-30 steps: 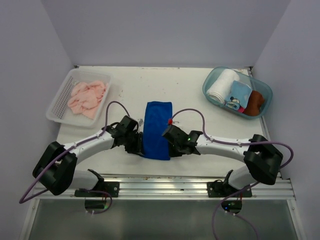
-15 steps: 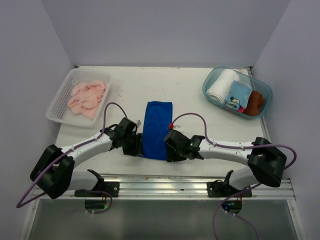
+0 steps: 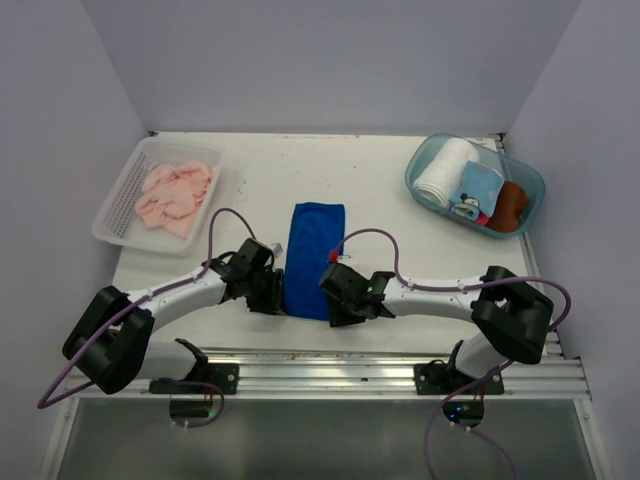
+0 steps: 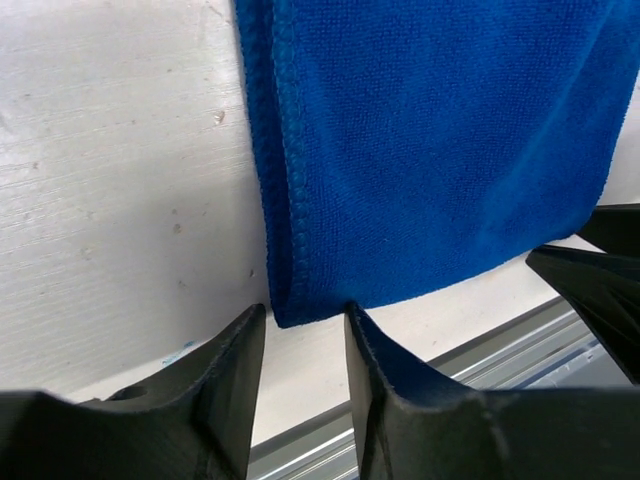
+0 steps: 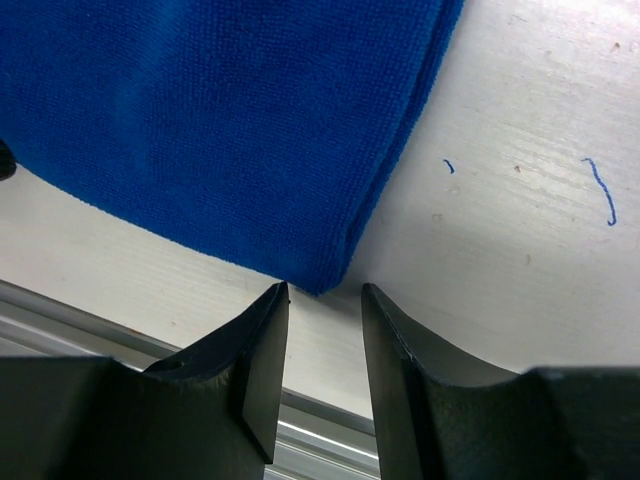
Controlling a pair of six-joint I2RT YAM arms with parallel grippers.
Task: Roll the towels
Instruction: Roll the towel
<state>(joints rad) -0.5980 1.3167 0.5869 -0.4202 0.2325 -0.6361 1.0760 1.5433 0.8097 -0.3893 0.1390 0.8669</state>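
My left fingers (image 4: 225, 385) and right fingers (image 5: 255, 365), half open and empty, straddle near corners of the blue towel (image 3: 312, 258); uneven pinching could skew the roll.

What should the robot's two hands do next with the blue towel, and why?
Probably pinch shut on the near corners of the blue towel. The left gripper and right gripper both stand open, each with a corner right at its fingertips, and nothing is gripped yet.

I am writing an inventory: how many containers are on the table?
2. A white basket at the far left holds the pink towel; a clear teal tub at the far right holds a white roll and other cloths. No other shows.
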